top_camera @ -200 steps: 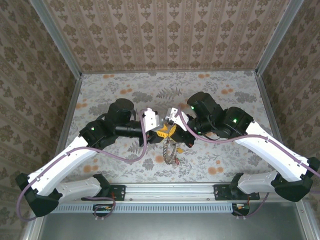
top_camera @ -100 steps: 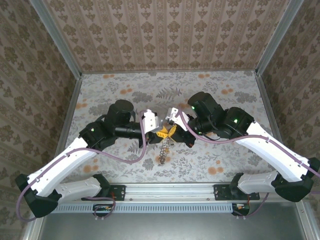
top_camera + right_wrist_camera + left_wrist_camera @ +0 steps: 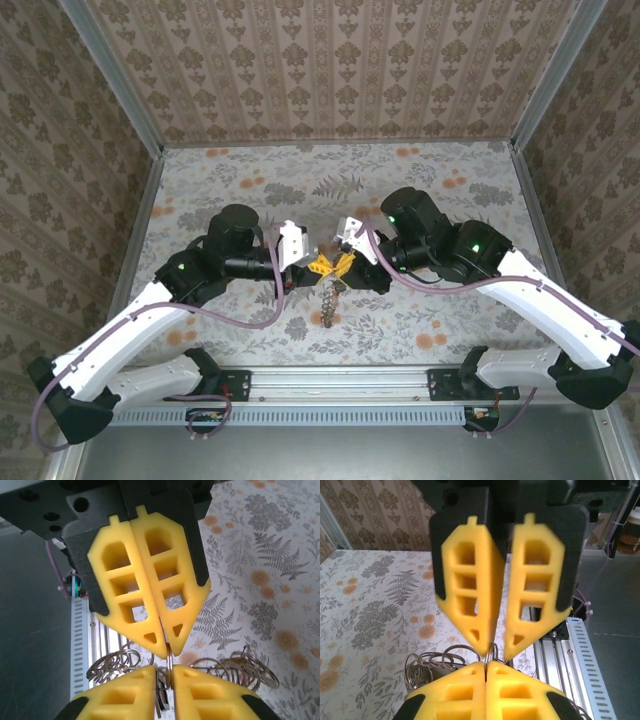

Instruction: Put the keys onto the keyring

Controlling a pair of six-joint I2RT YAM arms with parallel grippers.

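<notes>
Threading looks under way rather than finished, as I judge it.

Top camera: both arms meet over the middle of the floral-clothed surface. The left claw and the right claw are tip to tip. The floppy, chain-like, grey-brown metal keyring trails from them toward the near edge in a narrow bunch. Whether any of the tiny silver keys is on it I cannot tell, so the threading itself seems left to do.

Left wrist camera: the left claw is clenched, its yellow pads meeting in a seam. A thin wire loop of the keyring rises from that seam. The right claw opposite stands a slit apart, its tips at that wire.

Right wrist camera: the right claw stands a slit apart, its tips at the thin wire. The left claw above is pressed tight. Keyring loops dangle on either side.
</notes>
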